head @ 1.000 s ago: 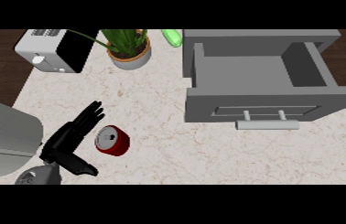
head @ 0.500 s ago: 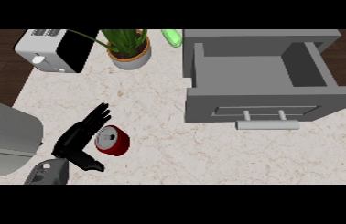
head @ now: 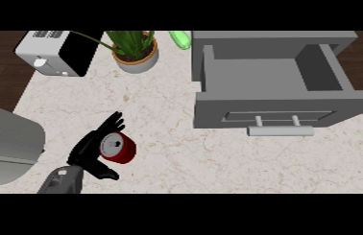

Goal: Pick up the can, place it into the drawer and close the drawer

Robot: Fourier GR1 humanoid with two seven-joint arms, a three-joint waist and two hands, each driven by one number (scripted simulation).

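Can: a red can (head: 117, 149) with a silver end is seen on the counter (head: 191, 157), touching the right side of the hand; whether it stands upright or is tipped cannot be told.
Left hand: the left hand (head: 90, 150) is held open, its fingers (head: 113, 121) laid straight along the can's left side and the thumb spread out below the can; nothing is gripped.
Drawer: a grey drawer (head: 273, 80) is pulled open well to the hand's right and farther out, its handle (head: 280, 130) turned toward the near edge.
Path: only bare counter is seen between the can and the drawer.
Ahead of the hand: a potted plant (head: 135, 49), a toaster (head: 56, 52) and a green bottle (head: 181, 39) are set at the far edge.
Left of the hand: a grey rounded object (head: 18, 145) is cut off by the edge.
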